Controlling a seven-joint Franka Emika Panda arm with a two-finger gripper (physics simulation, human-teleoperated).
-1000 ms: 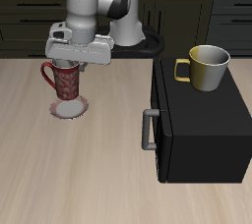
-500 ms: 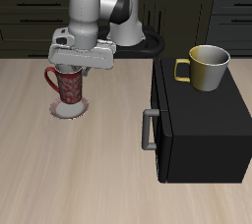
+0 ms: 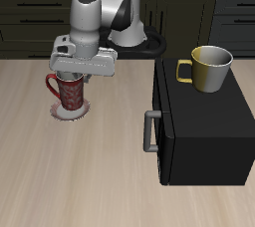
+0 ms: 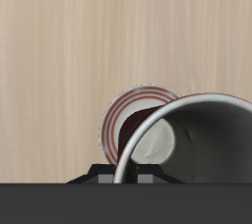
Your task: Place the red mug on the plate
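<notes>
Red mug [image 3: 70, 91] stands upright on the plate [image 3: 60, 113], its long axis vertical and mouth facing up. We see its loop handle pointing toward nine o'clock in the exterior view. Plate rim shows around the mug's base from about two, round through six, to ten o'clock there. In the wrist view we look down into the red mug [image 4: 197, 135]: grey-white inside, with nothing visible in it, and the plate [image 4: 123, 118] ringed reddish-brown beneath and beside it.

Gripper [image 3: 82, 71] hangs directly over the mug's mouth, at twelve o'clock from it. We cannot tell whether its fingers are spread or pinching the rim; the gripper body hides them in the exterior view, and the wrist view shows only dark stubs.

Yellow mug [image 3: 206, 68] sits upright on the black cabinet [image 3: 204, 131], at about three o'clock from the red mug, well apart. Its handle points toward nine o'clock. We cannot see whether it holds anything.
</notes>
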